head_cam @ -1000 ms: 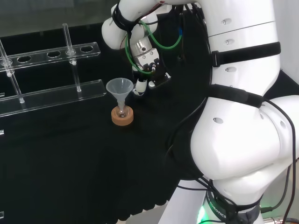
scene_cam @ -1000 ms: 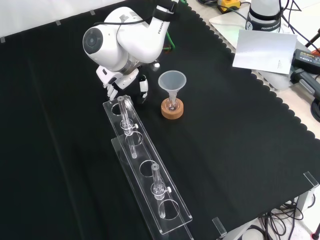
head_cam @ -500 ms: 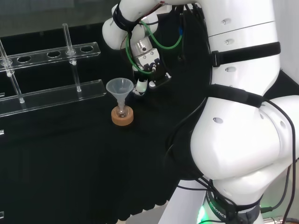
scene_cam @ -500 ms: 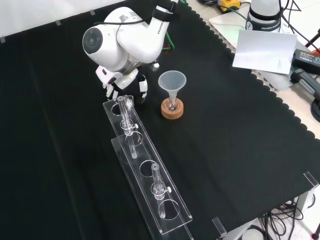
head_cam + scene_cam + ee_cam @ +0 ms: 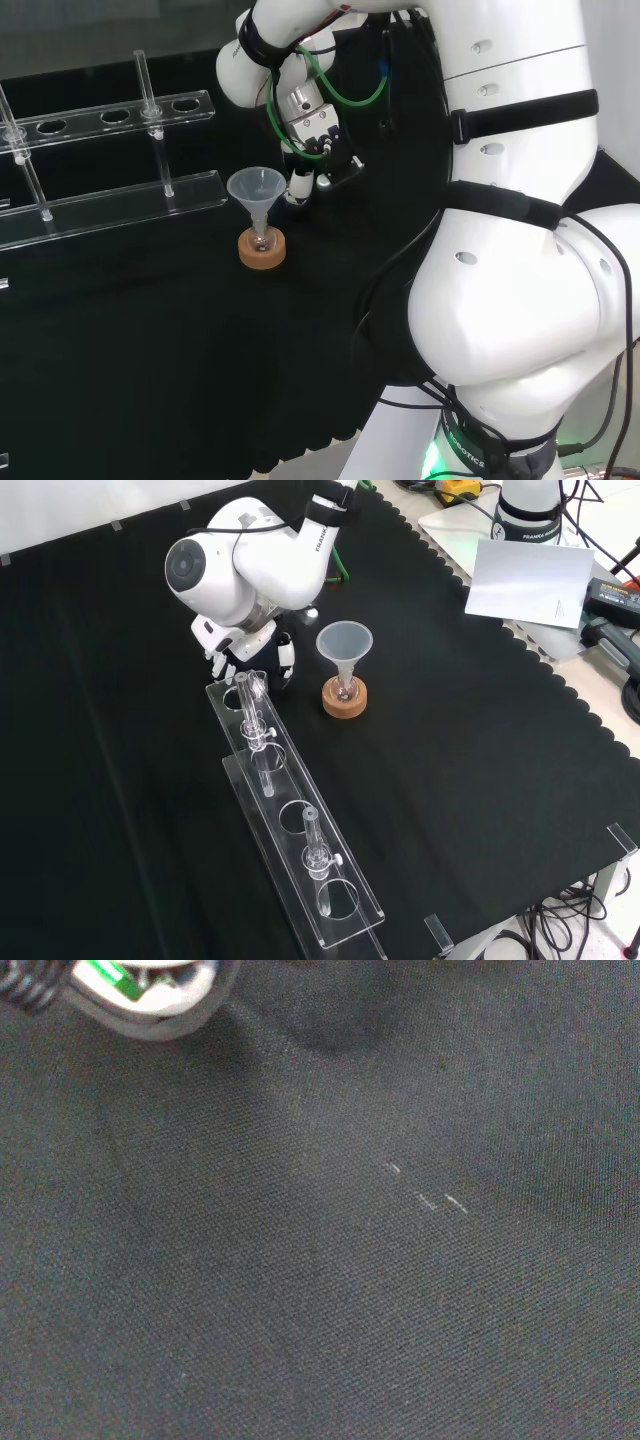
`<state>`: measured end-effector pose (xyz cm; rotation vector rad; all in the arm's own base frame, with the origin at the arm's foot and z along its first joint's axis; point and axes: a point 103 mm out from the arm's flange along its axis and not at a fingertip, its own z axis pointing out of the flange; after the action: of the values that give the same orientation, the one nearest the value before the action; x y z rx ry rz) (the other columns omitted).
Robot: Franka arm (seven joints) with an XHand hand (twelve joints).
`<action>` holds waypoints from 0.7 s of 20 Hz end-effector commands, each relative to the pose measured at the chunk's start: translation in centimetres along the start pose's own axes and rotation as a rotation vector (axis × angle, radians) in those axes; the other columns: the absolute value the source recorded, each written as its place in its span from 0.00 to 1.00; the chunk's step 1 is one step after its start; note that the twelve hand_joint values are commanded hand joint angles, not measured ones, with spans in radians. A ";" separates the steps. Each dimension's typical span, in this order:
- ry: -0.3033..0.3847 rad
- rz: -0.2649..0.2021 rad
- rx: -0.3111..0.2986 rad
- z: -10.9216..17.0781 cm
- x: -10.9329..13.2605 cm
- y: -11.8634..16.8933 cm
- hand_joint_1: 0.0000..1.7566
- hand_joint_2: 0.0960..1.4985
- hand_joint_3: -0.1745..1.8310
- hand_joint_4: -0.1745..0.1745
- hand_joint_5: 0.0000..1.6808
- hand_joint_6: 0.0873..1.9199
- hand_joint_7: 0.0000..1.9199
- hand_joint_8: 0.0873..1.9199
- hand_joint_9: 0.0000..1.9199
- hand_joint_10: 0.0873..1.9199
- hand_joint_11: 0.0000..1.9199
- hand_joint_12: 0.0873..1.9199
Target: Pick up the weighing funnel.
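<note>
Barely shifted, the hand (image 5: 320,160) hangs low over black cloth (image 5: 450,730) beside the funnel (image 5: 344,642), its grip unreadable.

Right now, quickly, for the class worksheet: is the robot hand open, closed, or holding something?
Robot hand: cannot be told; it hangs just right of the funnel in the head view.

We see the black cloth (image 5: 470,730) spread under the hand (image 5: 284,663) and far out on every side of it. In the front view, well to the hand's right, its scalloped edge meets a pale tabletop (image 5: 450,525) bearing a white sheet (image 5: 527,580). Cables (image 5: 560,920) hang below the corner farthest from the hand.
</note>
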<state>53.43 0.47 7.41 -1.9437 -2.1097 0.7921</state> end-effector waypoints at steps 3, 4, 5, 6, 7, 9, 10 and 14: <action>0.003 0.005 0.000 0.0 0.4 0.2 0.50 0.38 0.36 0.58 0.44 0.33 0.24 0.31 0.38 0.23 0.28 0.67; 0.004 0.004 0.000 0.0 0.3 0.2 0.50 0.38 0.36 0.58 0.44 0.33 0.24 0.31 0.38 0.23 0.28 0.67; 0.004 0.004 0.000 0.0 0.3 0.3 0.50 0.38 0.36 0.58 0.44 0.33 0.24 0.31 0.38 0.23 0.28 0.67; 0.002 0.003 0.000 0.0 0.3 0.3 0.50 0.38 0.36 0.58 0.44 0.34 0.24 0.31 0.38 0.23 0.28 0.67; 0.001 0.004 0.000 0.1 0.3 0.3 0.50 0.38 0.36 0.58 0.44 0.34 0.24 0.31 0.38 0.23 0.28 0.67; -0.004 0.009 0.003 0.1 0.2 0.3 0.50 0.38 0.36 0.59 0.46 0.34 0.24 0.31 0.38 0.23 0.28 0.67; -0.005 0.011 0.004 0.2 0.2 0.3 0.50 0.38 0.36 0.61 0.49 0.35 0.24 0.31 0.39 0.23 0.28 0.67; -0.028 0.034 -0.020 0.1 0.2 0.3 0.58 0.45 0.34 0.90 0.67 0.33 0.26 0.31 0.41 0.23 0.29 0.66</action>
<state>53.68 0.61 7.09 -1.9552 -2.1050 0.8022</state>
